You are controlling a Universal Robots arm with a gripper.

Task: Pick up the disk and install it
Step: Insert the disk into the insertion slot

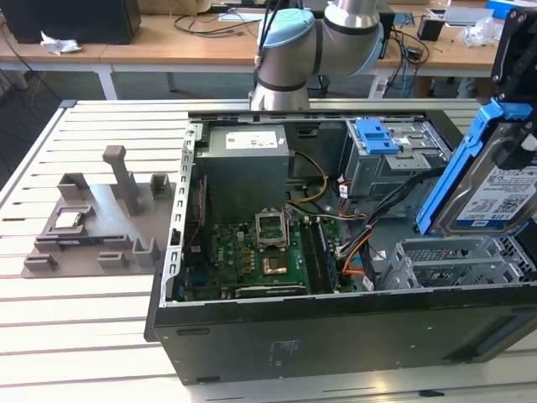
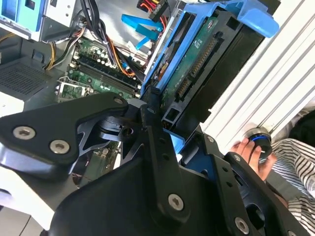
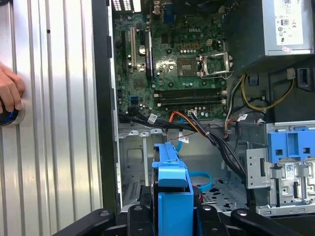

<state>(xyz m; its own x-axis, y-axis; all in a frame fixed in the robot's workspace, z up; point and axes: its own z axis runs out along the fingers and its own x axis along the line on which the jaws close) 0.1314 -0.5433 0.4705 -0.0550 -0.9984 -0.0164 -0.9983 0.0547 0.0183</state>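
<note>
The hand is closed on the disk. In the second wrist view its black fingers clamp both sides of the blue frame at one end. The disk is held clear of all surfaces. It stands on edge, tilted, with the white label facing the exterior view.

The disk is at the exterior view's right, above the near right part of the open computer case. It sits over the silver drive cage and does not touch it.

Inside the case, the motherboard lies to the left of the cage. The power supply is at the far left. A blue bracket sits in the far bay.

On the worktop, just to the left of the case, a grey fixture plate carries a small square chip.

In the first wrist view, a person's fingers rest on a round knob on the worktop beside the case.
</note>
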